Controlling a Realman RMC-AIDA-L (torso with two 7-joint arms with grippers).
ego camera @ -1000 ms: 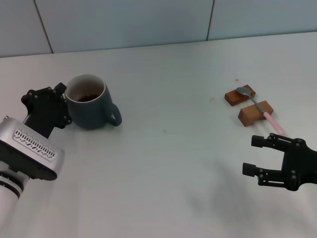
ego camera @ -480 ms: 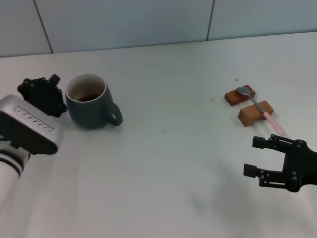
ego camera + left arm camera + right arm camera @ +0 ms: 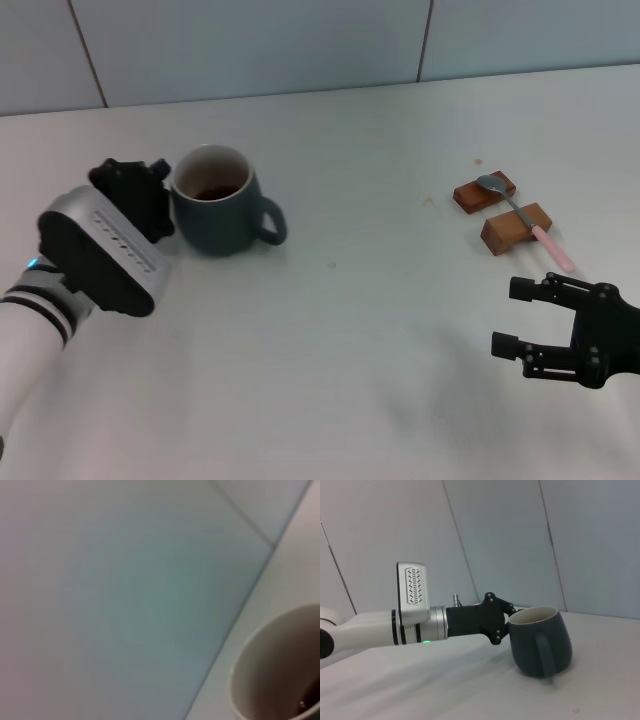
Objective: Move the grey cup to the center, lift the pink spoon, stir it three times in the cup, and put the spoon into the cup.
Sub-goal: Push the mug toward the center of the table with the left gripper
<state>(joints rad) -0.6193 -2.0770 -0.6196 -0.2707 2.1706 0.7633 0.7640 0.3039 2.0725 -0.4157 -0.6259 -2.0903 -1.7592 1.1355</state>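
No readable text, no labels, no brands (nothing legible anywhere)

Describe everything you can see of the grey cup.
The grey cup is a rounded, dark blue-grey mug that looks ceramic, with a pale rim, a whitish inside stained brown at the bottom, and one loop handle facing the robot's right. It stands upright on the white table, left of centre. The left gripper is against its side opposite the handle.

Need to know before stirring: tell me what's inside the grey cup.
The grey cup has a whitish inside with a dark brown patch at the bottom; liquid or stain, I cannot tell. No spoon is in it. The near inner wall is hidden by the rim.
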